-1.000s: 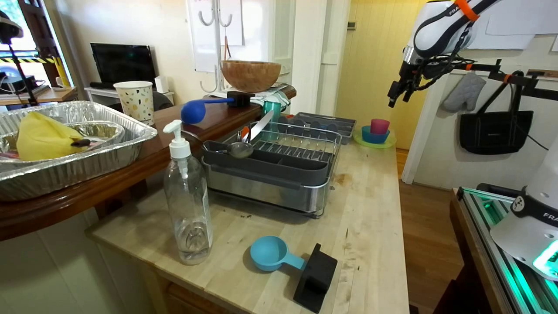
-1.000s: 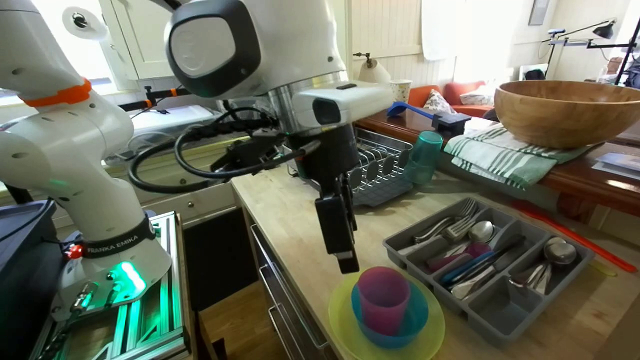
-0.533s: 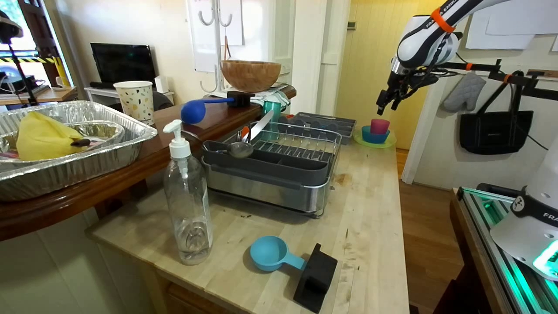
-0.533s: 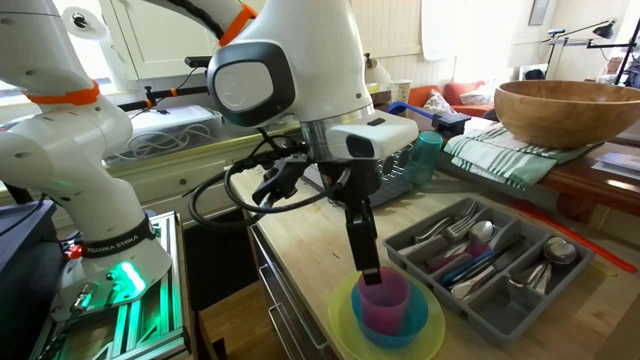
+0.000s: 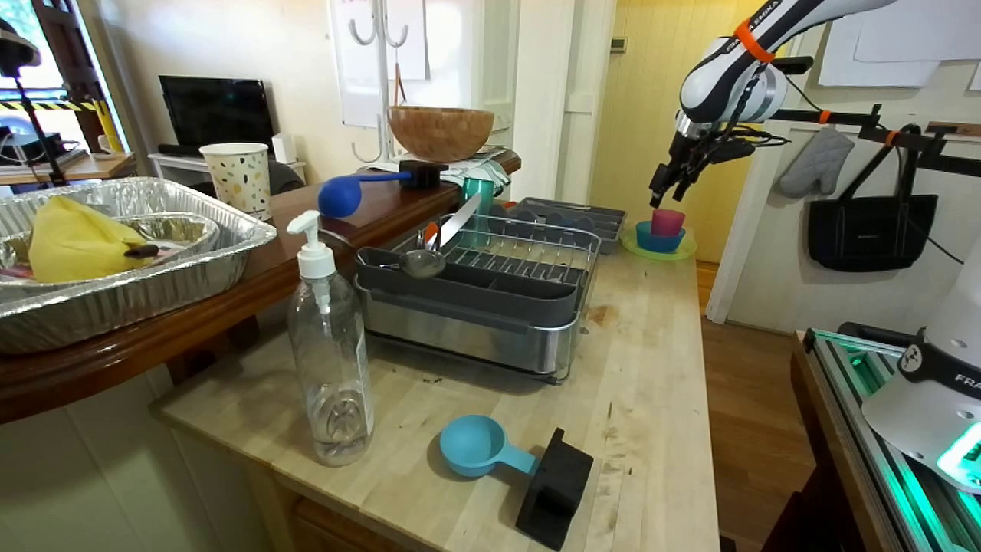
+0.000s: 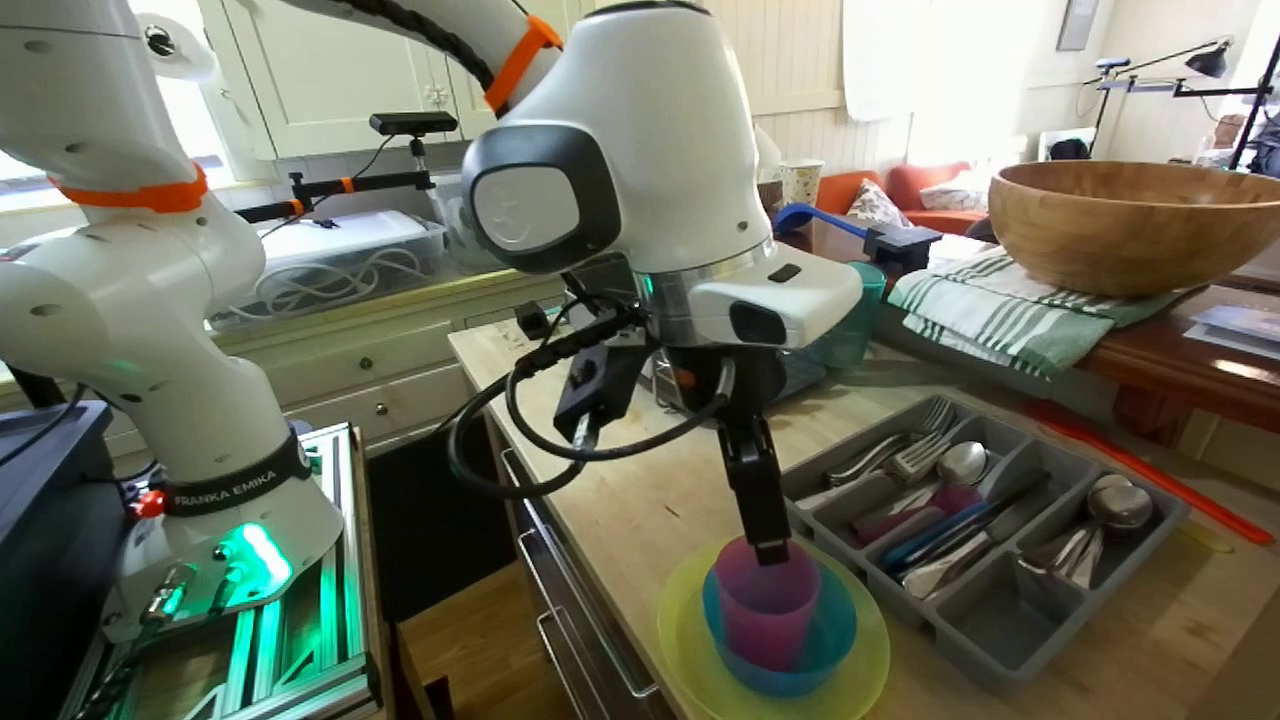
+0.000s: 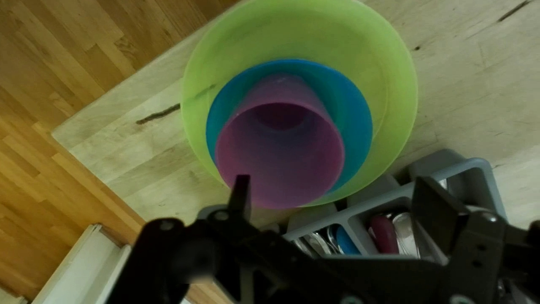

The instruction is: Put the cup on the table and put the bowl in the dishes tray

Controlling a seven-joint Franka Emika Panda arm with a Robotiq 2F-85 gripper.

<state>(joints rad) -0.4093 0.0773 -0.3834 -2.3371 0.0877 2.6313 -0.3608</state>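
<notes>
Wrist view, nearest first: hand (image 7: pixel 332 183) at the bottom of the frame, jaws spread wide, nothing held. Current step, by my judgement: lining up on the cup (image 7: pixel 280 152) ahead of a grasp; neither half of the task looks done. Next move probably calls for shifting so the gap comes over the cup, lowering, closing on its wall, then lifting straight up lest the bowl (image 7: pixel 352 114) come along. The cup sits mid-frame inside the bowl, mouth up, base toward the top of the frame; long axis near vertical, slight lean cannot be ruled out. One jaw overlaps its rim in the frame; an exterior view, upper right, has the hand just above the cup, likely not touching. The bowl, also mouth up, rests on a plate (image 7: pixel 295 29), and that on the surface (image 7: pixel 476 101). A cutlery tray (image 6: pixel 1025 625) lies just beside the plate, right side of the frame in an exterior view. Farthest from the hand: dish rack (image 5: pixel 475 345), mid-frame in an exterior view; presumed goal for the bowl once the cup stands on bare surface.
</notes>
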